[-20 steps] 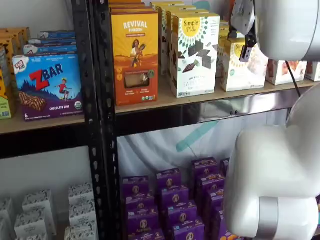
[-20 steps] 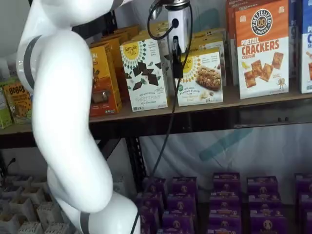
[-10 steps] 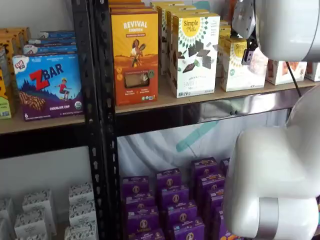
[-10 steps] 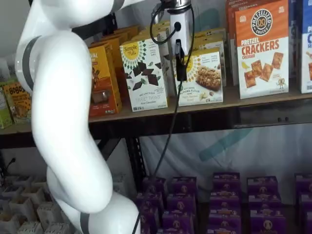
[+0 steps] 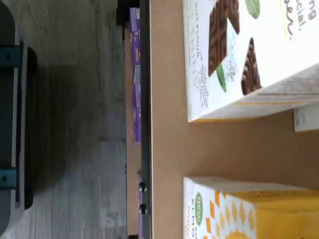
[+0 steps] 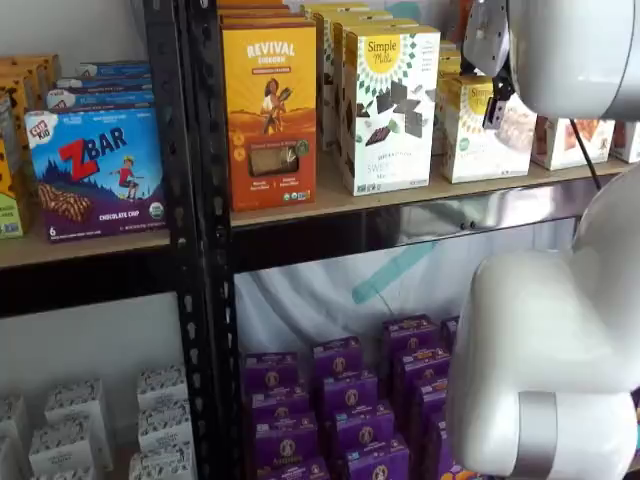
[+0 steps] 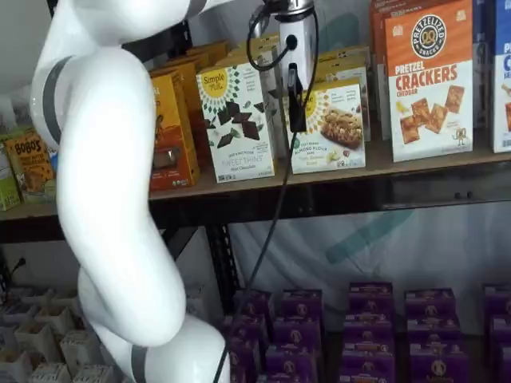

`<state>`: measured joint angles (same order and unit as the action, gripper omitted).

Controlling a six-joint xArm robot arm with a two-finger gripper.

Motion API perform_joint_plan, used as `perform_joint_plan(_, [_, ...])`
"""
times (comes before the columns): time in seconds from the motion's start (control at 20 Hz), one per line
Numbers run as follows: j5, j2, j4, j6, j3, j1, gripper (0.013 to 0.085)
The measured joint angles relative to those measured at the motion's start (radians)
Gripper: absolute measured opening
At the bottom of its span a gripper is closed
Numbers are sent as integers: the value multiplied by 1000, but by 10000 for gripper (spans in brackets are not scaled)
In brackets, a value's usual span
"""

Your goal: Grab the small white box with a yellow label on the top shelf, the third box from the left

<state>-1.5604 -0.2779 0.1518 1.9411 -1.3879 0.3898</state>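
reach: pincer [image 7: 294, 108] upper centre, in front of small white box [image 7: 335, 128] | fingers: gap unreadable | top shelf [image 7: 415, 163] | grasp, lift pending

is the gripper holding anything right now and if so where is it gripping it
Nothing looks held. In a shelf view the gripper hangs in front of the small white box, which stands on the top shelf. Whether the jaws are open cannot be told.

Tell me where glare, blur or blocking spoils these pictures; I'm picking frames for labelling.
Wrist view: turned sideways, print soft, small white box cut off at the edge. One shelf view: glare on the top shelf's rail, and the white arm covers the right side. Other shelf view: the arm hides the left, and the pincer overlaps the box's front.
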Motion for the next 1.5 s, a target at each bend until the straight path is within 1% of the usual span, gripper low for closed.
perform_joint_plan(0.15, [-1,2,-4,-5,-3,-5,850])
perform_joint_plan(0.25, [-1,4,-4,-8,-4,-8,770])
perform_joint_plan(0.3, [0,4,-4,-9,-4,-10,770])
perform_joint_plan(0.35, [0,4,-4,-11,-4,-11,730])
perform_joint_plan(0.4, [1,4,-4,-11,-4,-12,730])
perform_joint_plan(0.5, [2,5,-4,-12,-5,-13,650])
perform_joint_plan(0.75, [2,8,0,-8,-9,-8,650])
perform_joint_plan(0.8, [1,8,2,-7,-9,-6,610])
perform_joint_plan(0.85, [1,8,3,-6,-10,-5,610])
perform_joint_plan(0.9, [2,8,5,-5,-10,-4,570])
perform_joint_plan(0.95, [3,8,7,-4,-10,-3,570])
perform_joint_plan(1.0, [3,8,9,-3,-10,-1,530])
perform_joint_plan(1.35, [4,13,14,-1,-18,1,530])
perform_joint_plan(1.4, [2,15,15,0,-21,2,490])
perform_joint_plan(1.45, [2,15,16,0,-21,3,490])
perform_joint_plan(1.5, [2,16,16,1,-22,3,450])
